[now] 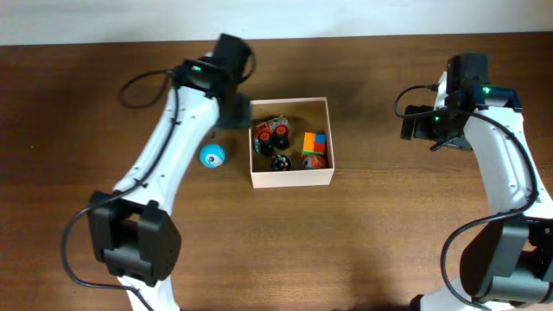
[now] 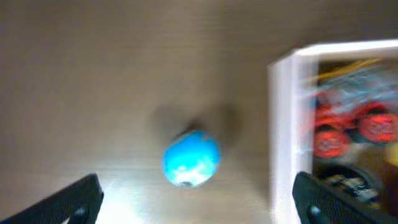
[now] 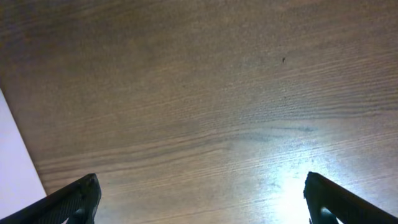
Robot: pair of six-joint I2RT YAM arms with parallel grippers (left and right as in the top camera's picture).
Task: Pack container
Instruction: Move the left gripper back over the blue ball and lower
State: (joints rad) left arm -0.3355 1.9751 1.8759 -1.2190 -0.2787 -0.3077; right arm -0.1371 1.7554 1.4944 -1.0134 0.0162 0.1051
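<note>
The container (image 1: 291, 179) is a square white-walled box at the table's middle. It holds a red-wheeled toy car (image 1: 272, 133), a colourful cube (image 1: 314, 142), a black toy and an orange one. A blue ball (image 1: 212, 155) lies on the table just left of the box; in the left wrist view the ball (image 2: 191, 158) lies beside the box wall (image 2: 281, 124). My left gripper (image 2: 199, 198) is open and empty, above the ball and the box's left wall. My right gripper (image 3: 202, 198) is open and empty over bare table, right of the box.
The brown wooden table (image 1: 363, 250) spreads all round the box. A white edge shows at the left of the right wrist view (image 3: 15, 149). The table's far edge meets a pale wall (image 1: 346, 17).
</note>
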